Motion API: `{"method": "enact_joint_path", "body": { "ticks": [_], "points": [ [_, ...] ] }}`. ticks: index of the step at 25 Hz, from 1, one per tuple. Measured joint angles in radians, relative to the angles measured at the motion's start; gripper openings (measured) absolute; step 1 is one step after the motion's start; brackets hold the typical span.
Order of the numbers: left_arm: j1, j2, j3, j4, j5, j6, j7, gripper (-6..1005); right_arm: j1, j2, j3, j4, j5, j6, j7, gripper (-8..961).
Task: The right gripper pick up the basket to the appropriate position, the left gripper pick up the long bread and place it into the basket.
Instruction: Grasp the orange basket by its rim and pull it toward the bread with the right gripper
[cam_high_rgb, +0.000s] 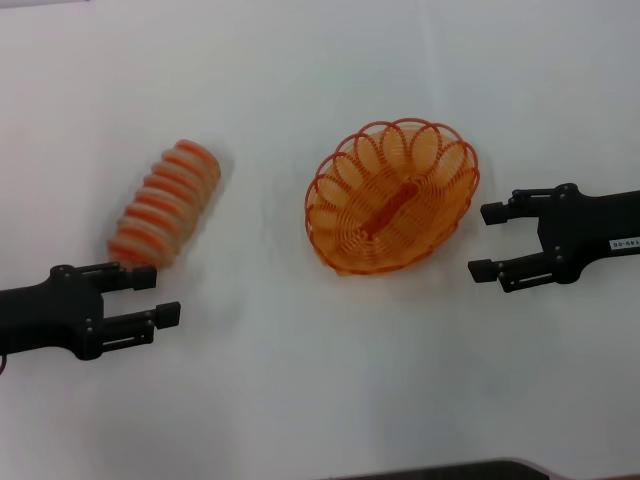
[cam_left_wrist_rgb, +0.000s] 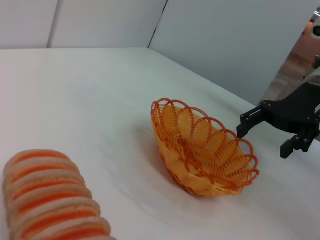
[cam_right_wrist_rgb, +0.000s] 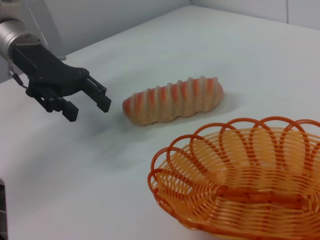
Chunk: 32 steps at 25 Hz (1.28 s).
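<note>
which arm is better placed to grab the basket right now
Right. The right gripper sits open just beside the basket rim, fingers facing it. The left gripper is open on the far side, by the long bread.

A plain white table (cam_high_rgb: 300, 400) fills the head view. In the left wrist view, pale grey wall panels (cam_left_wrist_rgb: 220, 40) rise behind its far edge.

Both arms end in matte black, blocky bodies with two straight, square-tipped fingers each. The right gripper (cam_high_rgb: 487, 241) carries a small white label with dark print on its side. The left gripper (cam_high_rgb: 156, 296) has no label; in the right wrist view a silver metal wrist section sits behind its black body.
</note>
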Motion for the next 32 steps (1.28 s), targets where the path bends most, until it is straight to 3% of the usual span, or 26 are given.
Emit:
{"method": "enact_joint_path", "body": {
  "ticks": [13, 21, 26, 32],
  "points": [
    [0.007, 0.000, -0.009, 0.000, 0.000, -0.001, 0.000, 657, 0.005, -0.003, 0.011, -0.001, 0.009, -0.008, 0.000, 898],
    [0.007, -0.004, -0.026, -0.002, -0.004, -0.008, 0.000, 657, 0.013, -0.018, 0.148, -0.001, 0.148, -0.082, 0.027, 897],
    [0.004, -0.009, -0.074, -0.002, -0.009, -0.005, 0.006, 656, 0.068, -0.022, 0.190, 0.003, 0.188, 0.067, 0.195, 896],
    [-0.002, -0.017, -0.123, 0.001, -0.012, 0.003, 0.034, 656, 0.172, -0.025, 0.146, 0.007, 0.126, 0.243, 0.405, 896]
  ]
}}
